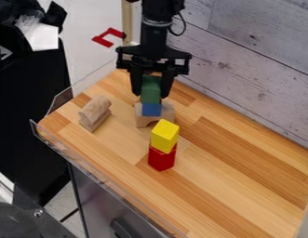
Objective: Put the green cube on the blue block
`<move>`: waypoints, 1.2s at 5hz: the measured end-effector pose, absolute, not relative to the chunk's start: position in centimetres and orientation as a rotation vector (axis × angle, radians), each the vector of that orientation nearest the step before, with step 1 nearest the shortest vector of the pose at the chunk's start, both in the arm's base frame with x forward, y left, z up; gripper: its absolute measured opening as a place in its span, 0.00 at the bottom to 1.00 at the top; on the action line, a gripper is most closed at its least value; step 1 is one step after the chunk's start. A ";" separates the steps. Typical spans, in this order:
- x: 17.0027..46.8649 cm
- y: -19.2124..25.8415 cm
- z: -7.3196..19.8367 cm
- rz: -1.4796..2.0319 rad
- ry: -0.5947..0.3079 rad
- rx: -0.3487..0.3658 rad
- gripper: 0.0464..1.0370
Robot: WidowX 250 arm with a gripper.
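Observation:
The black gripper (151, 92) hangs over the back left part of the wooden table, its two fingers on either side of the green cube (150, 89), shut on it. Directly beneath the green cube is the blue block (151, 109), its top edge against the green one in this view; whether the two touch I cannot tell. The blue block sits at a natural wood arch block (144, 120).
In front stands a yellow block (164, 135) on a red block (162, 158). Left of the arch lies another wooden piece (95, 113). The wooden table (231, 162) has a clear rim on its left edge and a plank wall behind.

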State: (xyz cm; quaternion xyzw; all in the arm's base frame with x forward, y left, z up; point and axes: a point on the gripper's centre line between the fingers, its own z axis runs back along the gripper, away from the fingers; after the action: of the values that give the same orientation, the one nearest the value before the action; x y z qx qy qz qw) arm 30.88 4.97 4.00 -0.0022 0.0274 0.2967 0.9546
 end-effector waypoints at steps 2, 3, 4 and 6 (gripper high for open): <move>31.0 5.0 4.0 0.608 0.050 -0.007 0.53; 31.1 4.9 4.0 0.614 0.046 -0.012 0.58; 31.0 4.8 4.0 0.623 0.050 -0.021 0.90; 30.8 4.5 3.8 0.666 0.060 -0.045 0.96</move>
State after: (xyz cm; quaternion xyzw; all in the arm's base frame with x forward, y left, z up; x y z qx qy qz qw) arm 30.82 4.54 3.77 -0.0223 0.0295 0.3269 0.9443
